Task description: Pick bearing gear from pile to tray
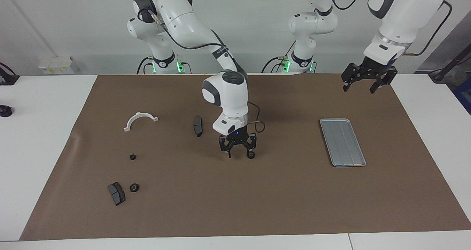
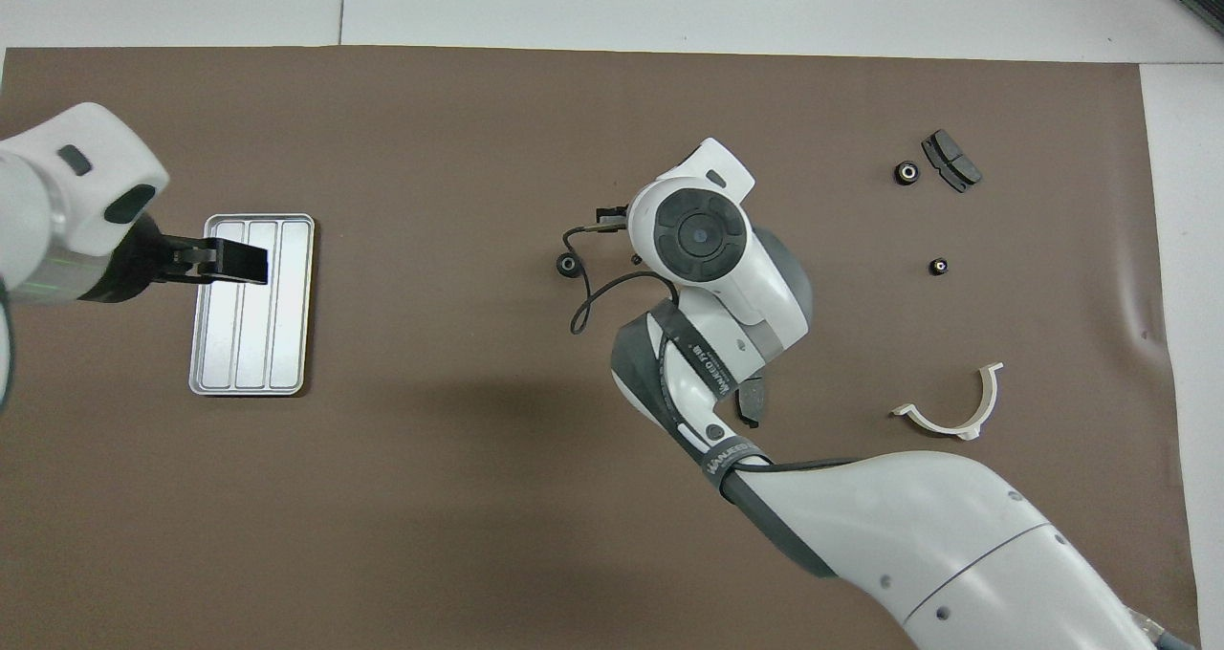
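One bearing gear (image 1: 251,155) (image 2: 567,265), small, black and round, lies on the brown mat mid-table, right at one fingertip of my right gripper (image 1: 240,154). That gripper hangs low over the mat and is open, with nothing between its fingers. The pile lies toward the right arm's end: two more gears (image 1: 133,157) (image 1: 134,187), a dark pad (image 1: 116,193) and a white half-ring bracket (image 1: 141,119). The silver tray (image 1: 342,142) (image 2: 251,304) holds nothing. My left gripper (image 1: 358,88) (image 2: 225,260) is open and raised over the tray's edge.
A second dark pad (image 1: 198,125) lies beside the right arm's wrist, on the side toward the pile, and that arm half hides the pad in the overhead view. The brown mat (image 1: 235,206) covers most of the white table.
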Available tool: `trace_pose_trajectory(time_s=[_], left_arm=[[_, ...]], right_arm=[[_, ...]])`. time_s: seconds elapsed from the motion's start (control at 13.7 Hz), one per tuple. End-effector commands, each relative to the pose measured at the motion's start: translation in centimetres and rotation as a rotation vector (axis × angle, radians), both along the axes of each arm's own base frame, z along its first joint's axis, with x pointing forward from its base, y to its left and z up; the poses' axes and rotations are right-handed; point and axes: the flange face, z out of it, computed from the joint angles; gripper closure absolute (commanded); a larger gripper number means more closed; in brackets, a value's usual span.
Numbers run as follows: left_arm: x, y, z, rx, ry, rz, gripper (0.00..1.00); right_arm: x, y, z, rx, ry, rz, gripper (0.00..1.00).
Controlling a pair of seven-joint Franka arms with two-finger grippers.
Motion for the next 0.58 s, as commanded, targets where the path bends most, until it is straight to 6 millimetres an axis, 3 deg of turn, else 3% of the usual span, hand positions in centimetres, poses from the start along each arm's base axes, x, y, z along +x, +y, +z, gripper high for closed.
trace_pose_trajectory(time_s=[0.0, 0.15, 0.29, 0.37, 0.51], left_arm=[[0.3, -6.8, -4.8, -0.024, -0.023, 0.137, 0.00], [1.0, -12.8, -9.1, -0.070, -0.039, 0.255, 0.00], [1.0, -15.3, -11.1, -0.070, -0.048, 0.247, 0.00], [0.6, -18.8, -13.5, -0.041, -0.046, 0.240, 0.00], [1.7, -24.8, -17.5, 0.002, -0.102, 0.326, 0.00]], right_arm=[[2.0, -5.8, 1.1, -0.038, 0.012, 0.012, 0.25], [3.7, -11.9, 0.2, -0.074, 0.034, 0.016, 0.25], [4.9, -17.9, -0.2, -0.107, 0.049, 0.035, 0.25], [5.4, -20.4, -0.2, -0.118, 0.051, 0.038, 0.26], [6.0, -24.9, -0.3, -0.141, 0.060, 0.049, 0.26]])
